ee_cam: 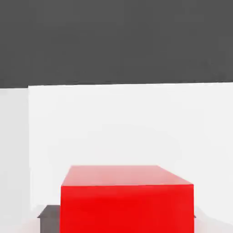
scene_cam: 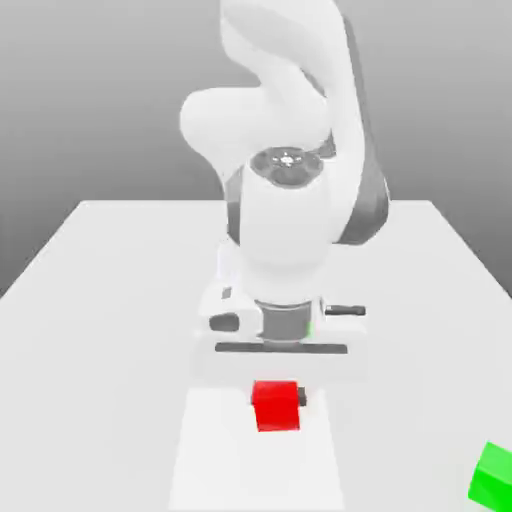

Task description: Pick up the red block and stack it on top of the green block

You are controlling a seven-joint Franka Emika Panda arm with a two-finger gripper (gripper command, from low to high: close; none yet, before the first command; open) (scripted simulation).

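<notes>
Your tool grasps the red block above the pale surface; the green block sits well apart (at the exterior view's right).

My exterior view faces the arm from out in front, set back and looking down a little over the tabletop, gripper near the middle. And my hand view rides right beside the gripper, very near, facing past its fingertips. Both share the red block between them.
</notes>
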